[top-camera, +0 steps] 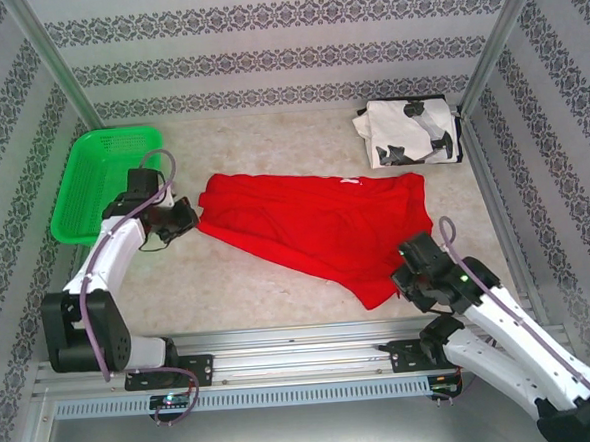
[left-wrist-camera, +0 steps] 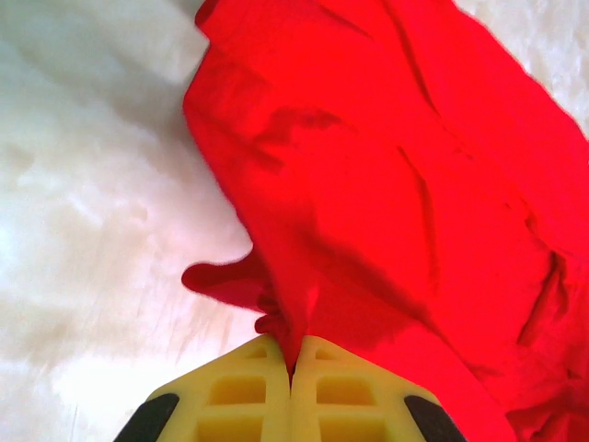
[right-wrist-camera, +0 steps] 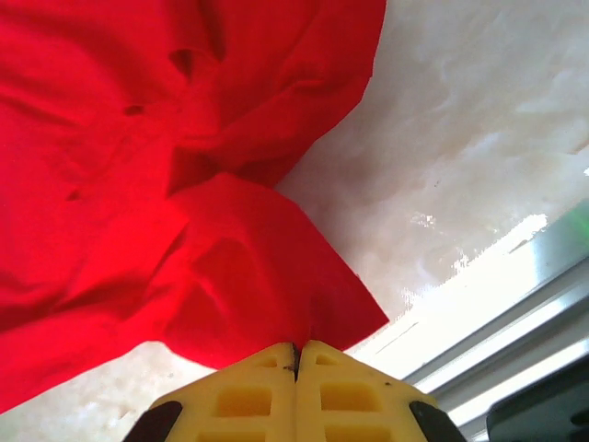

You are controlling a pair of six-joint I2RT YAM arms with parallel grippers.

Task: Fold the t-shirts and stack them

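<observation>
The left gripper (top-camera: 183, 220), arm bent at centre-left, pinches the crumpled red cloth t-shirt (top-camera: 315, 225); the right gripper (top-camera: 406, 274), lower right, pinches its corner.

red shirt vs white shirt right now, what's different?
The red shirt lies spread out in the middle; the white shirt sits bundled in the far right corner. Both the left claw and right claw pinch the red shirt; the white shirt is untouched. Shared: both rest on the table.
</observation>
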